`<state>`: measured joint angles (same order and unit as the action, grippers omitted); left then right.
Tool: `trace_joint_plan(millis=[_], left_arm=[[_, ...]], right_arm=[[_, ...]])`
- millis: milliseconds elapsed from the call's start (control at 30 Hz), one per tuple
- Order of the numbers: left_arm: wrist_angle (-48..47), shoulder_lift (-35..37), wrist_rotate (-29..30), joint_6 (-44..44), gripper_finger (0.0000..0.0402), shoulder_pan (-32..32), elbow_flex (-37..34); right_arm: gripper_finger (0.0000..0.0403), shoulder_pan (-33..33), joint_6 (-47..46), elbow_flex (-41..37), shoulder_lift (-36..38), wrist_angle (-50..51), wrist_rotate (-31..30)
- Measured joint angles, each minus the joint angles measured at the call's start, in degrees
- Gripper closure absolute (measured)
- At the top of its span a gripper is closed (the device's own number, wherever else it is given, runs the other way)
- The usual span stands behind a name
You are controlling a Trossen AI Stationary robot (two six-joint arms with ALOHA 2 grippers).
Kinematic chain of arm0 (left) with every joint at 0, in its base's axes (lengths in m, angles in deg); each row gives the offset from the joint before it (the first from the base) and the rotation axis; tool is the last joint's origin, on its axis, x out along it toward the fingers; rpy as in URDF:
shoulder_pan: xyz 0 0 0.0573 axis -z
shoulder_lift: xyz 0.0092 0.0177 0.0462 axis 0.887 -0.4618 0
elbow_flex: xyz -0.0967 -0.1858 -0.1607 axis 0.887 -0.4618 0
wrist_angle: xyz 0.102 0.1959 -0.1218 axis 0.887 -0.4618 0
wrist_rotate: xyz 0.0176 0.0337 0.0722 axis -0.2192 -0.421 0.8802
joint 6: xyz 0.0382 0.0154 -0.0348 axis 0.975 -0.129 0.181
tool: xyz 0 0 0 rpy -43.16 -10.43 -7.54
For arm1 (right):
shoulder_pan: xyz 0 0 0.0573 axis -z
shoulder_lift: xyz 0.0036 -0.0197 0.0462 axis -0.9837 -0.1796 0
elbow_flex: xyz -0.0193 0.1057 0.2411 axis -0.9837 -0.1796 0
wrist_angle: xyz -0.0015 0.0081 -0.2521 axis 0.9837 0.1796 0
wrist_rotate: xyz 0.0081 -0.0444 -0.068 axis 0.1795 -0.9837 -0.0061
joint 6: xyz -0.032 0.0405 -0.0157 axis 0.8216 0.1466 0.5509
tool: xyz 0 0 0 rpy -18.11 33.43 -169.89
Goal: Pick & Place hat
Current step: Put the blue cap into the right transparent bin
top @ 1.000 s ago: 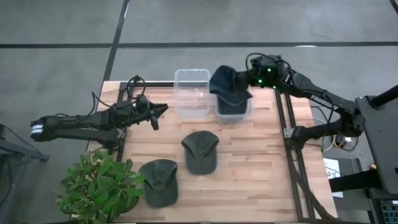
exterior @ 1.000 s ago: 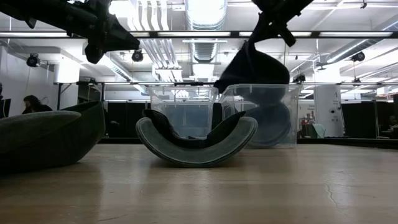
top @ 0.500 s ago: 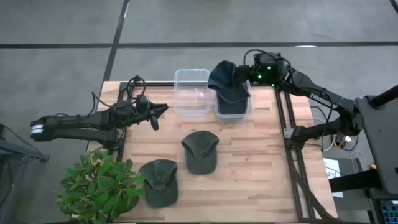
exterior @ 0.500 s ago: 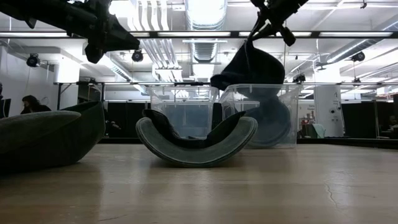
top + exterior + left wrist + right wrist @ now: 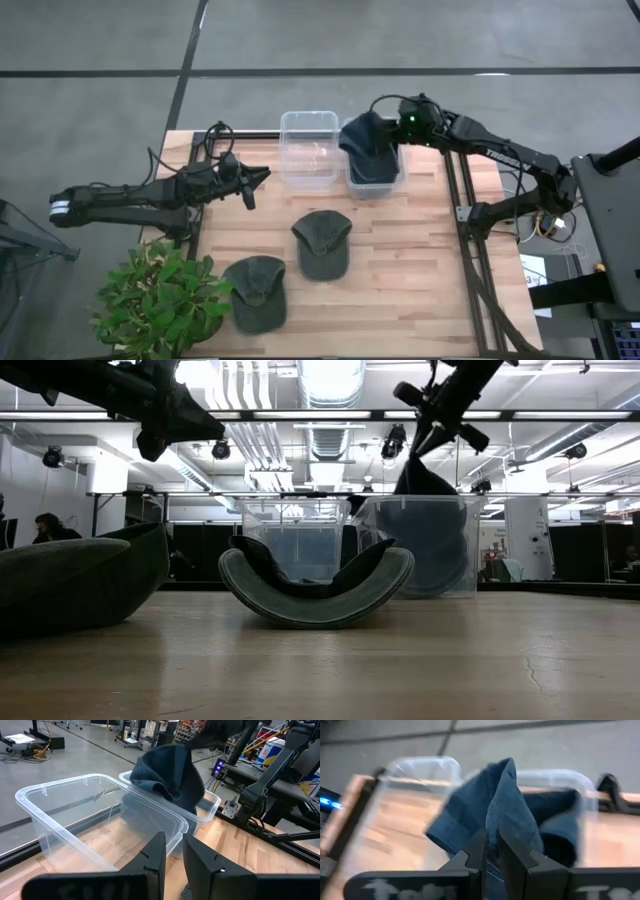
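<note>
— Where is the hat, and what holds it?

— The right hand is clamped on a fold of the dark blue cloth hat, which hangs over the right-hand clear plastic bin at the tabletop's far edge. Its lower part is already inside the bin walls, and something dark blue lies in the bin under it (a second hat or this one's brim, I cannot tell).

— And the left hand?

— The left hand hovers over the left side of the light wooden tabletop, fingers drawn close with only a narrow gap, gripping nothing.

— What is hard to see?

— From the low view the bins' walls blur the hat into a dark shape, and the upturned grey-green cap blocks the bottom of the empty clear plastic bin, which touches the first bin's side. The right wrist view is smeared.

— Anything else around?

— That grey-green cap lies mid-tabletop, another grey-green cap nearer the front-left, just beside a leafy green plant cut off at the corner.
</note>
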<state>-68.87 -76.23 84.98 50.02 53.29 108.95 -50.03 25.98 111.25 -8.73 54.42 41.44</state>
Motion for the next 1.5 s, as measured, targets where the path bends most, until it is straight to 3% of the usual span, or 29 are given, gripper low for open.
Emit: trace_joint_plan(millis=[400,700,900,1233,1500], left_arm=[[0.0,0.0,0.0,0.0,0.0344,0.0,0.0],[0.0,0.0,0.0,-0.3,0.0344,0.0,0.0],[0.0,0.0,-1.0,-0.5,0.0344,0.0,0.0],[0.0,0.0,-1.3,-0.4,0.0344,0.0,0.0],[0.0,0.0,-1.3,-0.4,0.0344,0.0,0.0]], right_arm=[[0.0365,0.0,7.1,-0.3,-1.1,6.6,-1.1],[0.0359,0.8,11.7,-0.6,-4.7,10.4,2.8],[0.0321,2.1,13.4,-0.6,-6.3,10.4,6.1],[0.0249,3.8,14.9,-1.4,-6.9,11.6,6.3],[0.0232,3.8,15.5,0.3,-3.7,11.7,6.2]])
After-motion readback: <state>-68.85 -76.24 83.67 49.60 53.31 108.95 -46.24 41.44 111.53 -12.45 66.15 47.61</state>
